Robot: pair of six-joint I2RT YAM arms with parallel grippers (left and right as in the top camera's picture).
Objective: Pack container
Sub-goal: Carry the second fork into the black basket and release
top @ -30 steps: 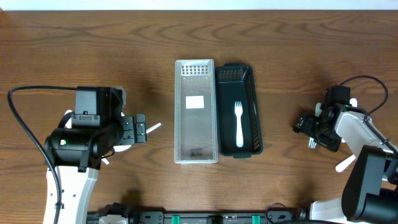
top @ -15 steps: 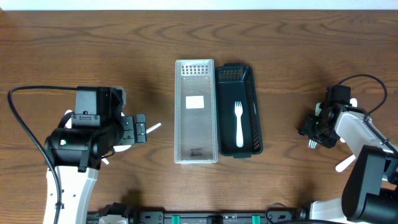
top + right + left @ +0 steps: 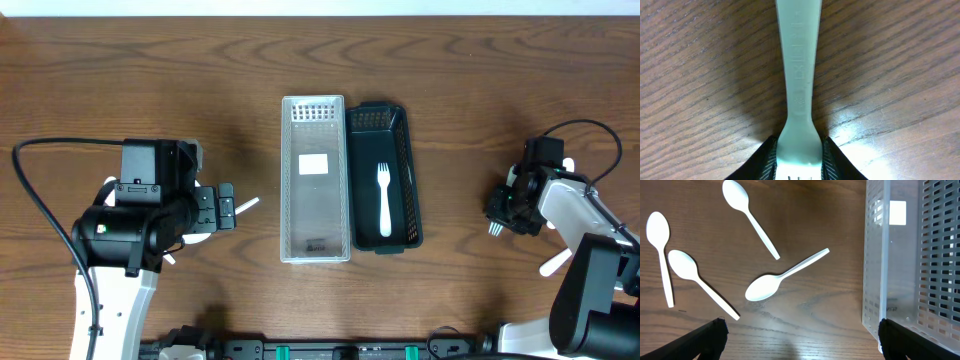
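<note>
Dark wood-grain table [image 3: 450, 60] carries everything. Left gripper [image 3: 800, 340] hangs wide open above four white spoons [image 3: 760, 288]; right gripper [image 3: 799, 164] pinches a white fork [image 3: 799, 60]. Mid-table, a clear tray [image 3: 315, 215] sits just beside a black basket [image 3: 411, 170] holding a second fork [image 3: 384, 205]

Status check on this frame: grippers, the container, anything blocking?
Left gripper open over four loose spoons. Right gripper shut on a fork, off to the right. Black tray holds a second fork; clear bin empty. Path to both unobstructed.
</note>
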